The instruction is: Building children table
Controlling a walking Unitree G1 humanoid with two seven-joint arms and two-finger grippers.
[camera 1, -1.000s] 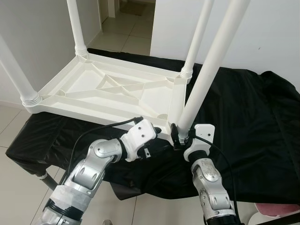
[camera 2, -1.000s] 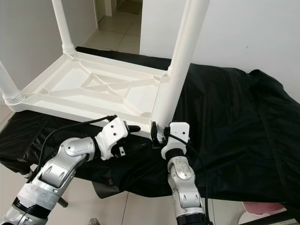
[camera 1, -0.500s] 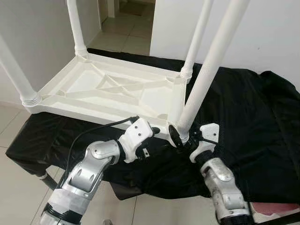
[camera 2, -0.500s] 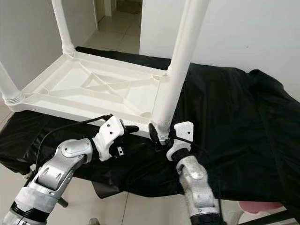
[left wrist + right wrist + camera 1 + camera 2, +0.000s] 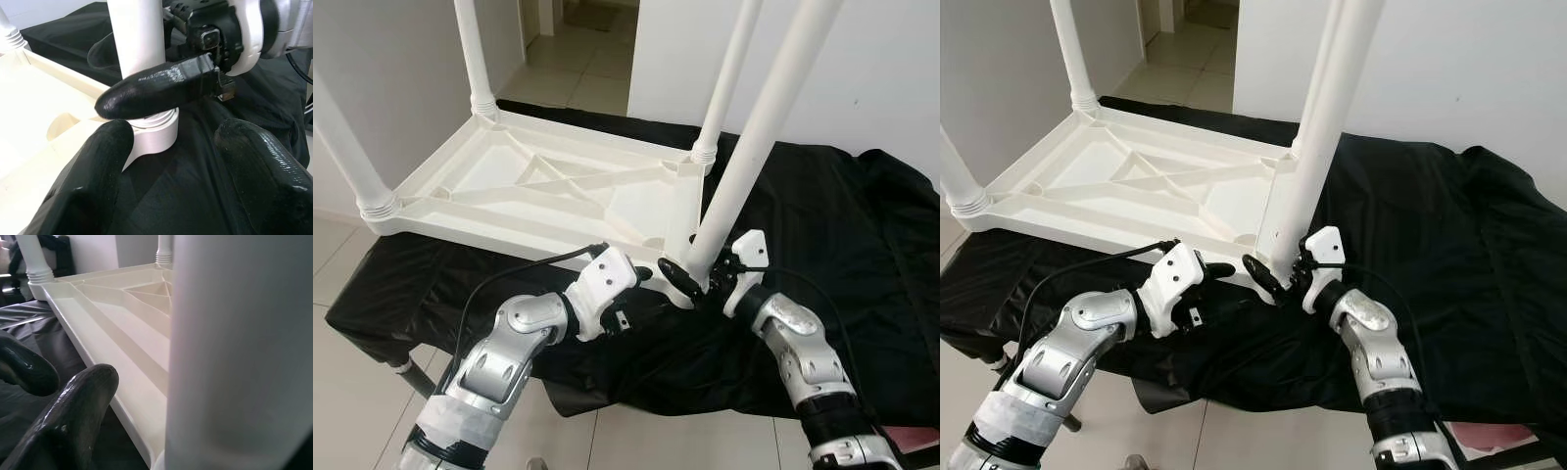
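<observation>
since a second ago the right gripper (image 5: 695,284) has swung out rightward, fingers open round the near leg (image 5: 759,132) at its socket on the upturned white table (image 5: 524,191); left gripper (image 5: 641,277) waits beside, jaws parted.

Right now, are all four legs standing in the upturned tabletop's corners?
Yes: the near-right leg rises from its corner socket like the other three on the tabletop.

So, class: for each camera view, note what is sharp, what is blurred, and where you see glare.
Left eye view: evenly lit and sharp, with soft sheen on the black cloth. Left wrist view: the left gripper's fingers are near and soft, with glare on the right gripper's finger. Right wrist view: the table leg is a blurred white mass, while the upturned tabletop is clearer.
</observation>
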